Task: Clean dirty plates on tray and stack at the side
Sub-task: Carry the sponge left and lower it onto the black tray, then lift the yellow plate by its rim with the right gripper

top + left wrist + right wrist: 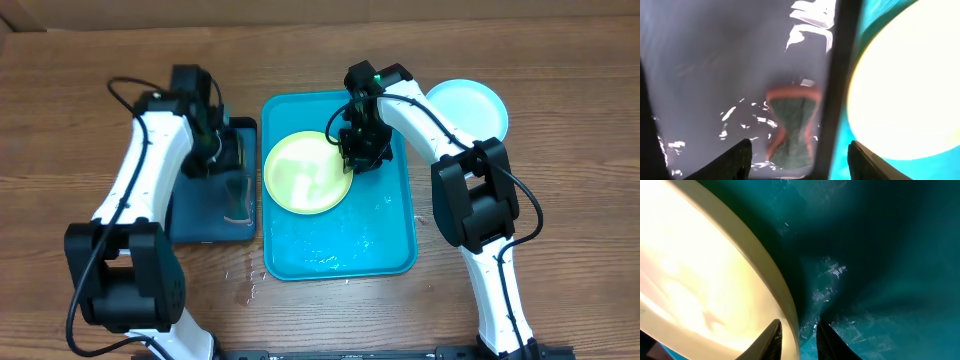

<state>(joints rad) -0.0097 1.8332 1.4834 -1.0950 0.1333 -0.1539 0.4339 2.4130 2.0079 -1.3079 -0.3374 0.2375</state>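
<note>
The jaws of the left gripper (800, 160) stand wide apart, and nothing is between them. The jaws of the right gripper (799, 340) are only a little apart. The edge of a plate sits in that small gap. A bit of tray shows between the edge and one finger, so the jaws do not squeeze it.

The biggest thing is the brown wooden table (560, 250), which fills the overhead view. Both arms reach up from the bottom of the frame.

Next is the teal tray (390, 250), in the middle of the frame. Its lower part is bare and shines with wet spots.

To the left of it, just beside it, lies the dark tray (200, 225). The left gripper hangs over its upper part.

The yellow plate (300, 180) with a green rim lies flat in the upper left part of the teal tray. The right gripper is at its right edge.

The blue plate (470, 105) is on the table at the upper right, outside the teal tray and near its top right corner. The right arm hides a bit of it.

The smallest thing is a green sponge (790, 130) with an orange edge. In the left wrist view it lies on the wet dark tray, low in the middle, under the open jaws.
</note>
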